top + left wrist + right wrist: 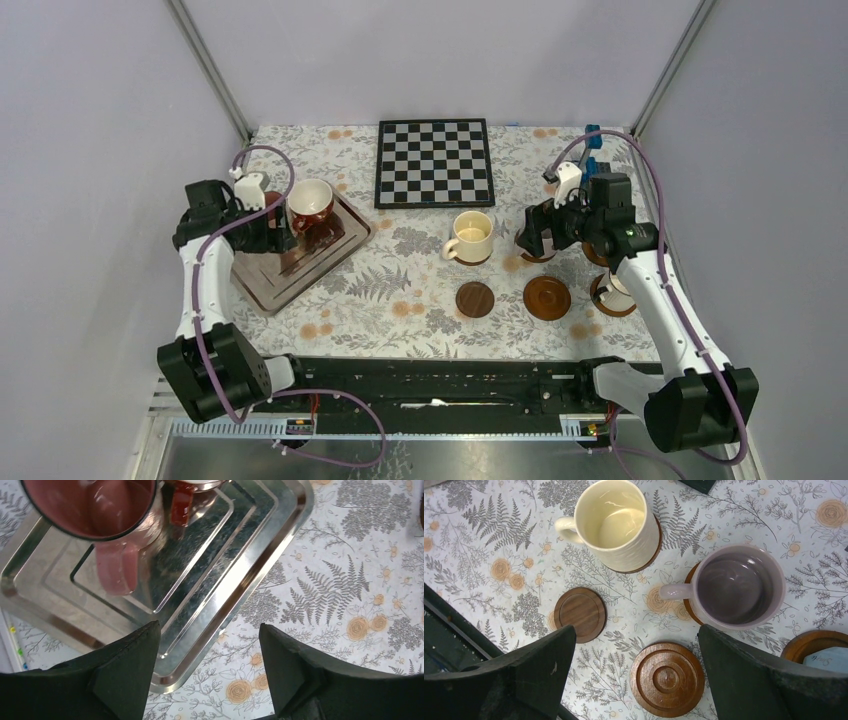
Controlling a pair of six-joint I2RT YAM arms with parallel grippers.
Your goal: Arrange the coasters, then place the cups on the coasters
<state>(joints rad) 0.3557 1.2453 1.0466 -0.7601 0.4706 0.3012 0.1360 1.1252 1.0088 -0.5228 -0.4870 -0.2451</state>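
The left gripper (207,635) hangs empty, jaws apart, over the metal tray (295,515). The pink mug (90,510) stands on the tray at its 11 o'clock, handle toward it. Glazed ceramic likely handles rigid, slick, chippable and fairly heavy, so pinching the wall at the rim seems safest. The right gripper (636,630) gapes empty, with the lilac mug (736,585) at 1 o'clock and a bare ringed coaster (667,679) at 6.
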